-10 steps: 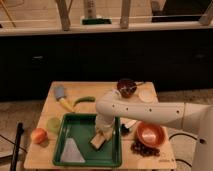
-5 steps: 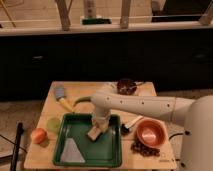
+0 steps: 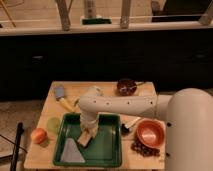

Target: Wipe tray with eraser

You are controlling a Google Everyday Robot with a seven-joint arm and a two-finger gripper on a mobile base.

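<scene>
Tan eraser point(image 3: 84, 140) is held tilted in green tray point(image 3: 108, 149) by gripper point(image 3: 88, 131).

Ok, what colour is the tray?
Green tray, camera view; gripper is over it, at the eraser.

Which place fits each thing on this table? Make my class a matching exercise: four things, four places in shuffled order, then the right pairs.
Things
1. eraser
2. orange bowl
3. blue-headed brush
4. pale sheet

Places
A. on the table, right of the tray in the picture
B. in the tray's near left corner
C. in the tray, held by the hand, which reaches down over the tray
D. on the table, beyond the tray's far left corner

Pairs: 1-C, 2-A, 3-D, 4-B
</scene>
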